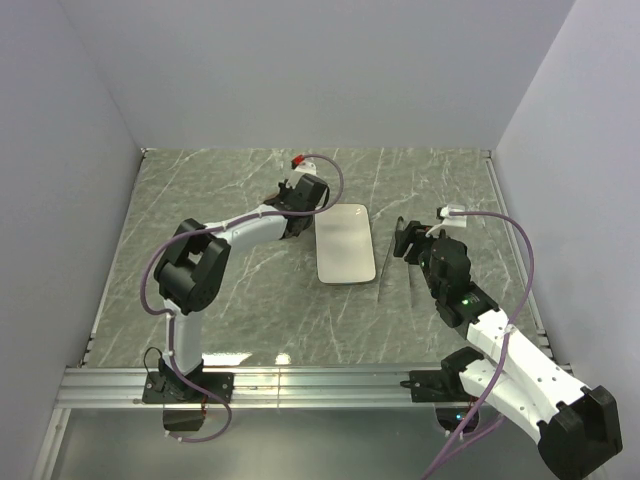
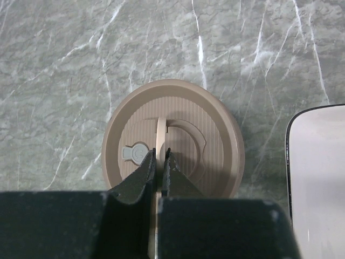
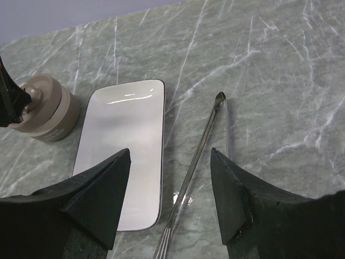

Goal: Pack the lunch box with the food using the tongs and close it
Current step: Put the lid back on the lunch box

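The lunch box (image 3: 49, 112), a round brownish tin, stands left of the white plate with its brown lid (image 2: 215, 135) resting on top. My left gripper (image 2: 160, 154) is over it, shut on the lid's thin curved handle (image 2: 161, 132). In the top view the left gripper (image 1: 297, 203) covers the box. The tongs (image 3: 198, 157) lie flat on the table just right of the plate, also seen in the top view as tongs (image 1: 381, 268). My right gripper (image 3: 170, 152) hovers above the tongs, open, with nothing between its fingers. No food shows in any view.
The white rectangular plate (image 1: 345, 243) lies bare in the middle of the marble table, between the two grippers. White walls close in the left, back and right sides. An aluminium rail (image 1: 300, 382) runs along the near edge.
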{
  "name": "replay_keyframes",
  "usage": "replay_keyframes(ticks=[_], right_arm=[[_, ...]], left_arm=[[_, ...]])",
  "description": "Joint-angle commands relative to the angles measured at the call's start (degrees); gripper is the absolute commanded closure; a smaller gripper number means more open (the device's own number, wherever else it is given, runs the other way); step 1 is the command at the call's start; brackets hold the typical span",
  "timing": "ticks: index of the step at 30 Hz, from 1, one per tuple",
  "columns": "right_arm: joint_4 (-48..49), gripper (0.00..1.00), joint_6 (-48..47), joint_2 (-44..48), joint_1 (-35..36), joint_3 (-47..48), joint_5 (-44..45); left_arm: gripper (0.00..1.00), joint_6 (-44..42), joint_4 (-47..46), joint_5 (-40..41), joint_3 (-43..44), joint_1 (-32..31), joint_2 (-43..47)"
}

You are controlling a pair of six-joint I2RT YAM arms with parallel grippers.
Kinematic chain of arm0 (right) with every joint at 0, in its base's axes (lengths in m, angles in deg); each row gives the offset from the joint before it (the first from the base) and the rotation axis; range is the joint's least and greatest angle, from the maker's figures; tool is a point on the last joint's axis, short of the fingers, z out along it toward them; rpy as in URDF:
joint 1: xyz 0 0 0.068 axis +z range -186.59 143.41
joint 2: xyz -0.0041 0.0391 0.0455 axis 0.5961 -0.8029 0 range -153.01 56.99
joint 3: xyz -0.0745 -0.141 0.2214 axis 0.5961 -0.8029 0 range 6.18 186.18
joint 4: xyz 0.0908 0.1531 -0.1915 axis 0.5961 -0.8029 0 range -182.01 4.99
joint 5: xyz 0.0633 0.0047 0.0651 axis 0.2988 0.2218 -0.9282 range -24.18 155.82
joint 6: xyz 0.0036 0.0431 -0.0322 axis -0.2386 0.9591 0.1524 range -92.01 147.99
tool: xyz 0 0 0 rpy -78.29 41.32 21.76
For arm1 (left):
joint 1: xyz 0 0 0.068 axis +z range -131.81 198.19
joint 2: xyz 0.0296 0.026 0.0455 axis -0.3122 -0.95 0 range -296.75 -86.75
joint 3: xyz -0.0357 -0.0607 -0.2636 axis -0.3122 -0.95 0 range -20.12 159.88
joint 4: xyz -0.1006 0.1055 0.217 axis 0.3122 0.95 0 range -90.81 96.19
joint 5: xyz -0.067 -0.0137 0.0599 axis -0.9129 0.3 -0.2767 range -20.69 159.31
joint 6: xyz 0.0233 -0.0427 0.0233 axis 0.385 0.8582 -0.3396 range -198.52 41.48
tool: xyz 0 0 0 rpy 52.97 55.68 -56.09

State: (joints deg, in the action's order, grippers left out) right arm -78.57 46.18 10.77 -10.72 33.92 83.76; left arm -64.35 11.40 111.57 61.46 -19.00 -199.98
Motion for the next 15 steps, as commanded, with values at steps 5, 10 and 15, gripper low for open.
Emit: replay_keyframes(ticks=[5, 10, 15], right_arm=[[2.0, 0.32, 0.2, 0.1, -0.2, 0.3, 0.9], [1.9, 0.32, 0.2, 0.1, -0.3, 0.3, 0.9], [1.9, 0.32, 0.1, 0.1, -0.2, 0.3, 0.9]], left_arm=[[1.00, -1.1, 1.2, 0.2, 3.1, -0.6, -1.6], [1.00, -1.5, 1.3, -0.5, 3.1, -0.6, -1.6], [1.00, -1.6, 3.5, 0.3, 4.1, -0.6, -3.5]])
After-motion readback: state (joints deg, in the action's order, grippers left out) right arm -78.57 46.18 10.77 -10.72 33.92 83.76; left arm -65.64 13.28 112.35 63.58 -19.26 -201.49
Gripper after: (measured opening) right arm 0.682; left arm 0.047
